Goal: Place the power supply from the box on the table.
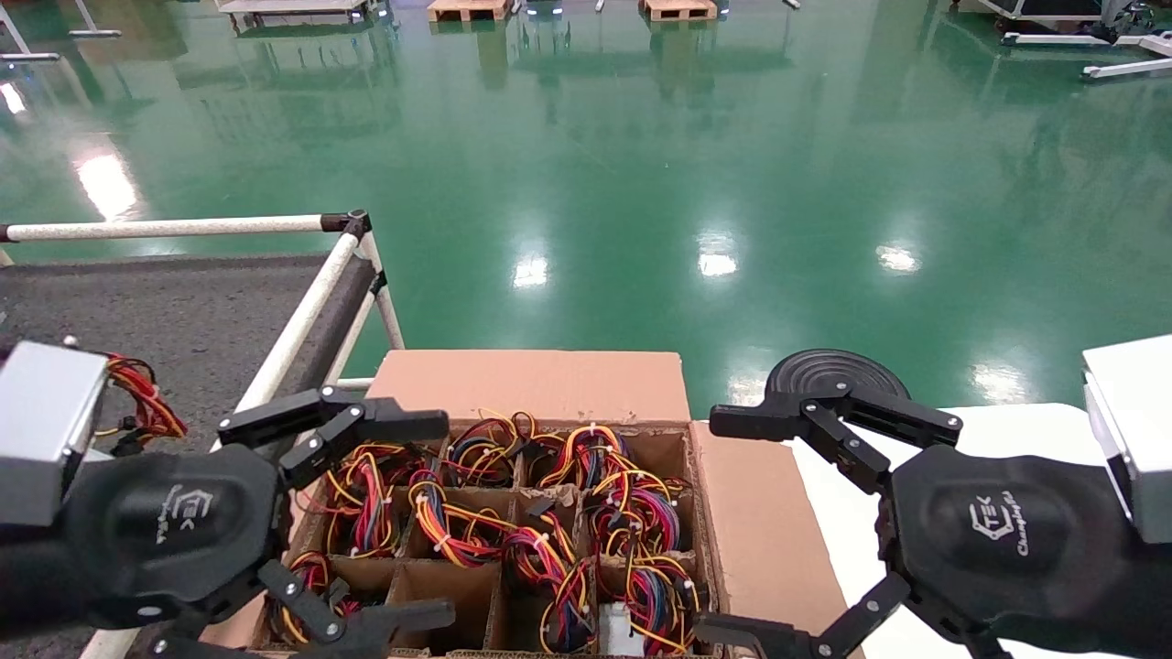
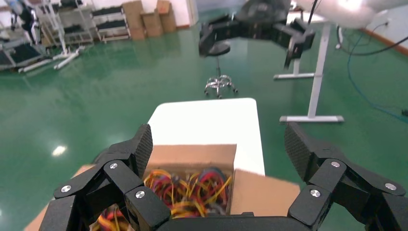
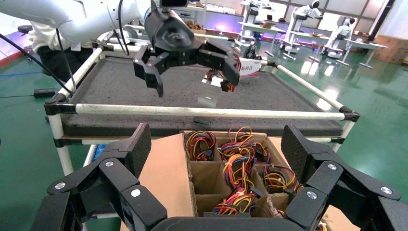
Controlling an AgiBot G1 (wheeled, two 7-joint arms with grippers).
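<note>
The box (image 1: 531,384) is an open brown carton whose grid cells hold bundles of coloured wires. My left gripper (image 1: 444,520) hangs open and empty over the box's left cells. In the right wrist view a silver power supply (image 3: 208,96) stands on the grey table (image 3: 120,82) beyond the left gripper (image 3: 192,79), apart from its fingers. Its red and yellow wires (image 1: 137,398) show beside my left wrist in the head view. My right gripper (image 1: 712,523) is open and empty over the box's right flap.
White rails (image 1: 302,316) with black joints edge the table next to the box. A smooth white tabletop (image 1: 1007,430) lies under the box's right side. A black stool (image 1: 829,371) stands beyond it on the green floor.
</note>
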